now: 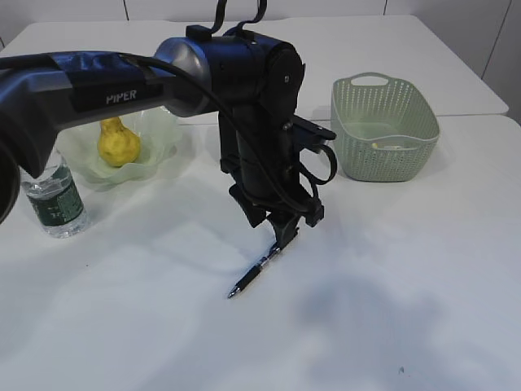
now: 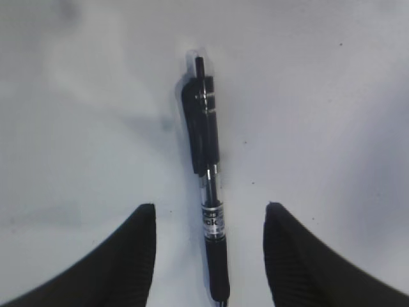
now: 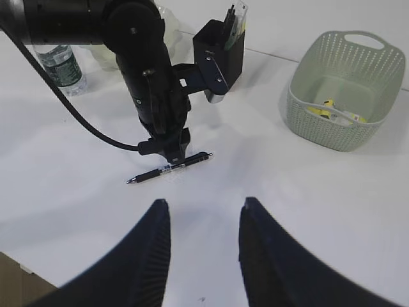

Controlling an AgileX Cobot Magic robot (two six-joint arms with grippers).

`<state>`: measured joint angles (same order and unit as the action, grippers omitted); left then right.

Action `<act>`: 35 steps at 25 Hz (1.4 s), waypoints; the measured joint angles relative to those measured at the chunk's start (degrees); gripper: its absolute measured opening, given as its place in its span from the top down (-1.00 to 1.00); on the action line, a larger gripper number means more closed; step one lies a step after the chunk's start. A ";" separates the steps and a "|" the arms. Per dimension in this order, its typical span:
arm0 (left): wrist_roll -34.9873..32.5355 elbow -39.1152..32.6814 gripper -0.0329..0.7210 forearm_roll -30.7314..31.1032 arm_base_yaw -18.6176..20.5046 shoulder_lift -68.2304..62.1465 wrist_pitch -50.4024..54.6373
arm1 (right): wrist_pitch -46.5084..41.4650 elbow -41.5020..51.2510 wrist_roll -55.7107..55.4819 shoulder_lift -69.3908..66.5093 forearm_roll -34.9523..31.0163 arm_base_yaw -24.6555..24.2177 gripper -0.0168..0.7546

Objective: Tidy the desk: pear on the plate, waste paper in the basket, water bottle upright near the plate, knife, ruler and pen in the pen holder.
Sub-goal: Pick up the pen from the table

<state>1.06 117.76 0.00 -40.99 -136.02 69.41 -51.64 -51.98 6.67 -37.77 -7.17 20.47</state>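
We saw the black pen (image 1: 254, 274) lying flat on the white desk (image 1: 391, 309), tip toward seven o'clock. The yellow pear (image 1: 119, 142) sat in the pale green wavy plate (image 1: 159, 159) at ten o'clock, the water bottle (image 1: 55, 202) upright beside it. The sage-green basket (image 1: 384, 129) stood at two o'clock; the black pen holder (image 3: 220, 54) stood upright.

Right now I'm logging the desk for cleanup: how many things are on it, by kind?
Fruit: 1, pear
Containers: 4, dish, basket, bottle, pen holder
Writing tools lying loose: 1, pen
Total: 6
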 joint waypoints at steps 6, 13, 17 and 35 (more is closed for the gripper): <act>0.00 0.00 -0.10 0.00 0.00 -0.86 0.10 | 0.00 0.00 0.00 0.00 -0.47 0.00 0.18; 0.00 0.00 -0.10 0.00 0.00 -3.89 -1.01 | 0.00 0.00 0.00 0.00 -0.59 0.00 0.18; 0.00 0.00 -0.10 -0.37 0.00 -3.89 -1.89 | -0.07 0.00 0.00 0.00 -0.59 0.00 0.18; -0.46 0.00 -0.08 -0.37 0.00 -3.89 -5.88 | -0.07 0.00 0.00 0.00 -0.59 0.00 0.18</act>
<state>0.60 117.76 -0.37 -40.99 -139.91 63.54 -51.71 -51.98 6.67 -37.77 -7.77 20.47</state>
